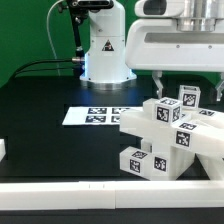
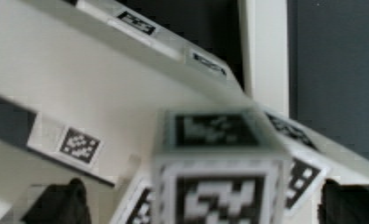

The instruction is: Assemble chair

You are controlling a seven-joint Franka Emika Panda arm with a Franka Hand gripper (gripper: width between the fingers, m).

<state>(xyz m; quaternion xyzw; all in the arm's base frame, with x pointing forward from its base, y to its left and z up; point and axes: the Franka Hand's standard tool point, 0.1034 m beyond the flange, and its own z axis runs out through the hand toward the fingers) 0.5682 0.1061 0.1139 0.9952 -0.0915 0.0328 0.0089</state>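
The white arm's wrist hangs straight down, its 2-finger gripper (image 1: 189, 84) spread wide with a tagged block between the fingers. Directly beneath it sits the chunky white plastic chair (image 1: 172, 135) with black-and-white tags, the tagged block (image 2: 213, 135) rising between the fingers.

Exterior view faces the chair (image 1: 165, 135) across the table; wrist view hovers close above it.
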